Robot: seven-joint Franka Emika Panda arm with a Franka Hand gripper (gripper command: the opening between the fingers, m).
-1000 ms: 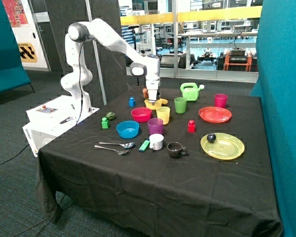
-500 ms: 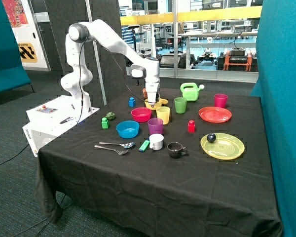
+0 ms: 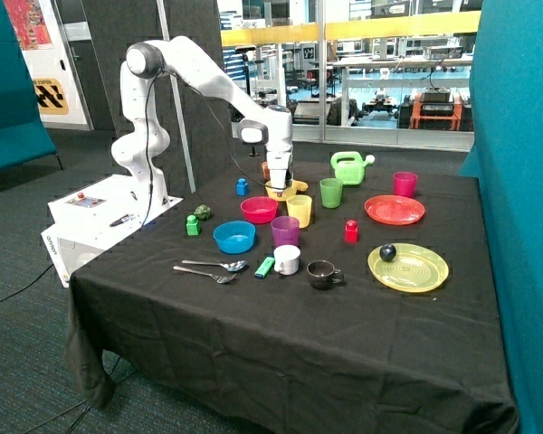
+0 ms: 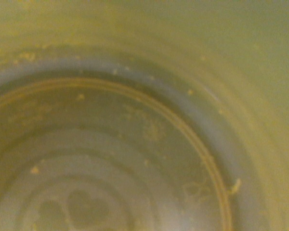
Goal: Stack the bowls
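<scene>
Gripper (image 3: 281, 185) sits at the yellow bowl (image 3: 281, 190), just behind the pink bowl (image 3: 259, 210); can't tell its grip. Pickup step, prob. Next: lift, carry to pink bowl.

We see the gripper (image 3: 281, 182) down at the yellow bowl (image 3: 279, 190), hemmed by yellow cup (image 3: 300, 210) and pink bowl (image 3: 259, 210).

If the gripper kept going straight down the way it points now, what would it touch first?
Most likely the inner floor of the small yellow plastic bowl: the gripper sits right at it, and the wrist view shows only yellow bowl interior.
</scene>
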